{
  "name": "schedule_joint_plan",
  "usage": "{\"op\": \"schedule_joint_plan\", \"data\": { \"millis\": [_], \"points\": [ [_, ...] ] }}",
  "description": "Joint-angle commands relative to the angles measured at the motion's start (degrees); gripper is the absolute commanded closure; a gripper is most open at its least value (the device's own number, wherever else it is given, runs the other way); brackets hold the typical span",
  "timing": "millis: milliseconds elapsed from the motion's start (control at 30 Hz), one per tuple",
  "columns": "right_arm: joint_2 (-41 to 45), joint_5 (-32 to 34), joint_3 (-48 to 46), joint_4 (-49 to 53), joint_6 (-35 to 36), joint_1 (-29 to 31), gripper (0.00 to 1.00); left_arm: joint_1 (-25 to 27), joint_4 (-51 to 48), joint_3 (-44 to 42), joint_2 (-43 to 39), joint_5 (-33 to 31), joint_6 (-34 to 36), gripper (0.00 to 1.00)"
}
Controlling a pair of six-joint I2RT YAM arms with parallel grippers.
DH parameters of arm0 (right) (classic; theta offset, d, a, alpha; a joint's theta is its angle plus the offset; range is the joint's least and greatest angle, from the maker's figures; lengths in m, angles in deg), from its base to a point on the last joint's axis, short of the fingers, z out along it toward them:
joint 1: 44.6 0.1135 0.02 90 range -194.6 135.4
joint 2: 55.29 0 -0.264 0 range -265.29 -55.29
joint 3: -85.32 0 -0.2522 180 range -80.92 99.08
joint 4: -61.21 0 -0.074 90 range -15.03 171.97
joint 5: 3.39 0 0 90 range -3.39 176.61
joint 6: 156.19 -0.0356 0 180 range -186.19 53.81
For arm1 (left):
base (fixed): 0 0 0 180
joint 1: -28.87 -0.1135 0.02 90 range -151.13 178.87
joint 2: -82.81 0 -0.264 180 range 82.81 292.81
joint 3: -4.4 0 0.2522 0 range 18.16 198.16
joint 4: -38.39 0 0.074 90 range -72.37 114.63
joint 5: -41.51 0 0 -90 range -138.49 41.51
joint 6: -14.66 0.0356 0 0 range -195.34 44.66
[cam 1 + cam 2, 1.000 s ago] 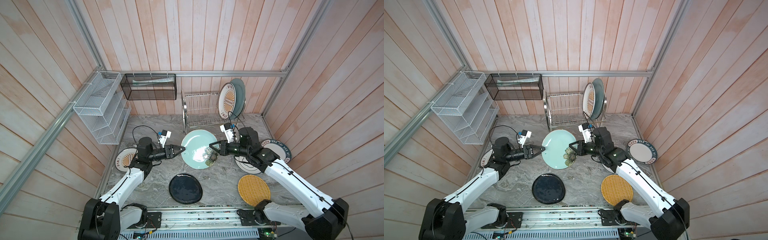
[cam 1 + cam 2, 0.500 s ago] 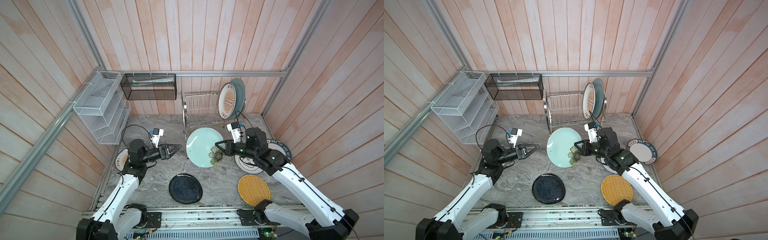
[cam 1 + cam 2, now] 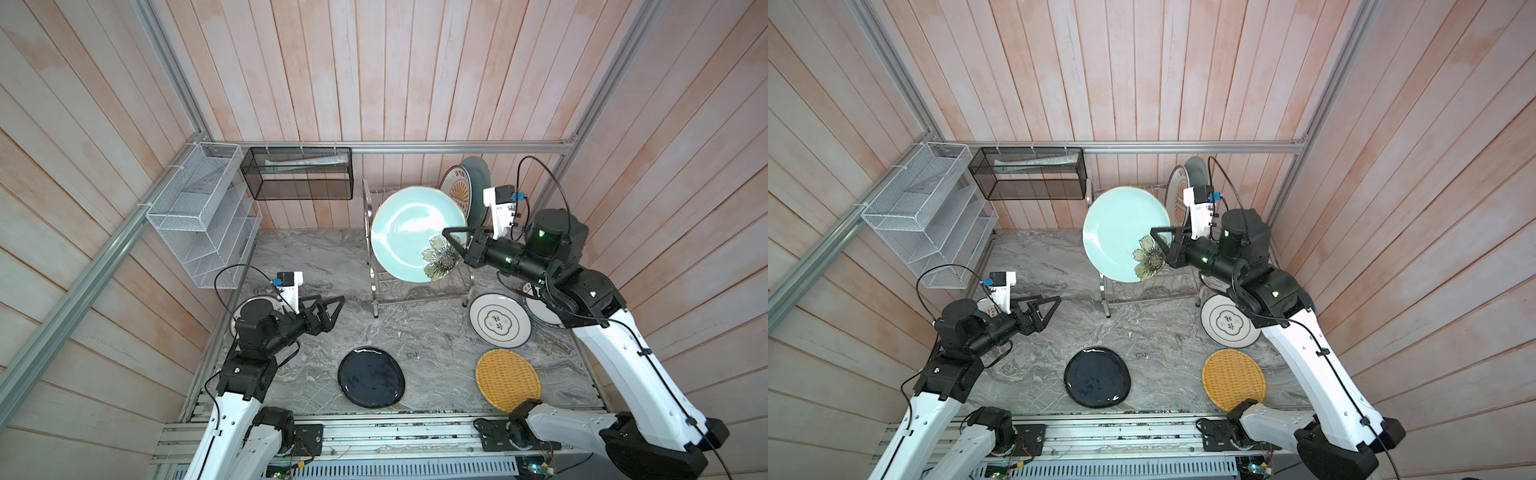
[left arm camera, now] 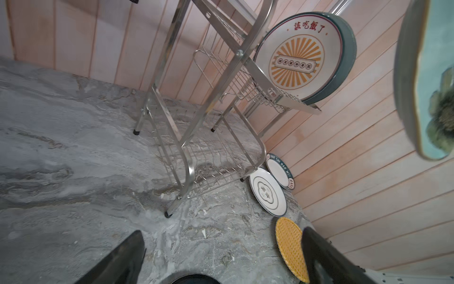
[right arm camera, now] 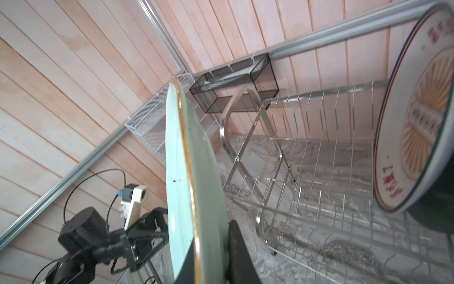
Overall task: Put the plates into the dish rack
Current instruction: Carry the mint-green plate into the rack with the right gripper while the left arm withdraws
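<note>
Pink plank walls (image 3: 374, 62) enclose a grey marbled floor (image 3: 436, 340).

both top views are bright and evenly lit from above, with only soft, faint shadows on the table (image 3: 415, 332) and white glare on the green plate (image 3: 409, 232) and the dark plate (image 3: 371, 376). the wrist views bend the wall boards (image 4: 356, 159) toward their edges. in those views the near green plate looks soft and out of focus.
</note>
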Motion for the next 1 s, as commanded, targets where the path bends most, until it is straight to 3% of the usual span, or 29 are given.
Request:
{"op": "schedule_joint_plan", "data": {
  "millis": [0,167,433,567,967],
  "points": [
    [-5.4,10.3,10.0,1.1,4.0,0.1,1.00,-0.2,-6.8,0.5,-3.6,-6.2,5.2,0.00],
    [-14.3,21.2,23.2,6.9,7.8,0.0,1.00,-0.3,-7.8,-1.0,-8.7,-11.1,5.2,0.00],
    [-28.8,37.0,45.3,16.8,14.2,0.1,1.00,-2.0,-5.5,-1.8,-7.7,-3.9,5.5,0.00],
    [-31.5,42.2,46.4,16.9,17.0,0.1,1.00,-2.2,-3.5,-2.4,-7.2,1.6,5.1,0.00],
    [-33.7,50.9,43.4,15.4,22.0,0.6,1.00,-2.8,-2.5,-2.9,-8.0,3.1,4.6,0.00]
  ]
}}
